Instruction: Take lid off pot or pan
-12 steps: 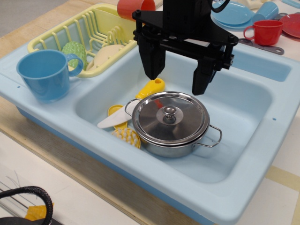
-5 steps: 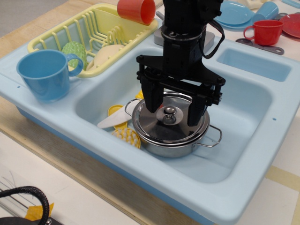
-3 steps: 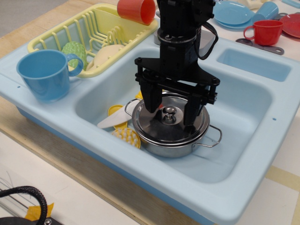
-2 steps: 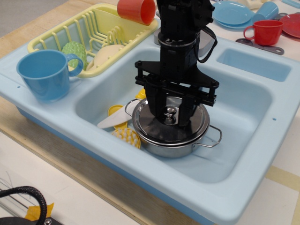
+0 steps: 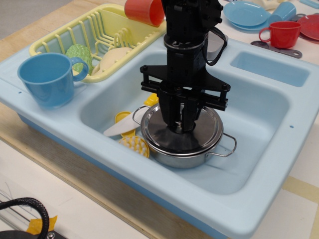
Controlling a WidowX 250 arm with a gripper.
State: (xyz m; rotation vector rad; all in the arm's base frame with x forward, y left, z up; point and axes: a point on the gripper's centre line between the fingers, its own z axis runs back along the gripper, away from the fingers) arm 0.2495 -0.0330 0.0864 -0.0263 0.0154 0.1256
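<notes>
1. We see a pale blue plastic toy sink [image 5: 279, 119] on a wooden counter, with one deep basin in the middle of the view.
2. In that basin sits the shallow, round, shiny stainless-steel pot [image 5: 197, 158], with one thin wire loop handle [image 5: 227, 145] showing on its right side and another on its far left side.
3. The round, shiny steel lid [image 5: 154, 130] lies flat on top of the pot, covering it fully.
4. The black robot gripper [image 5: 182, 127] comes straight down over the middle of the lid, and its two black fingers [image 5: 175, 115] are drawn close together there.
5. The knob at the centre of the lid is hidden behind the fingers, so we read them as pinched on it, though we cannot see the contact itself.
6. Just left of the pot, on the basin floor, lie several yellow plastic toy pieces [image 5: 130, 143] and a white plastic utensil [image 5: 118, 128]; they touch or nearly touch the pot wall.
7. On the near left rim of the sink stands a blue plastic cup [image 5: 48, 79], upright, well apart from the pot.
8. Far left, a yellow plastic dish rack [image 5: 94, 31] holds a green ribbed item [image 5: 79, 54] and a cream round piece [image 5: 115, 57].
9. A red plastic cup [image 5: 144, 11] rests on its side on the far edge of the rack.
10. At the far right we see a red plastic mug [image 5: 282, 34] and light blue plates [image 5: 247, 14] on the counter beyond the sink.
</notes>
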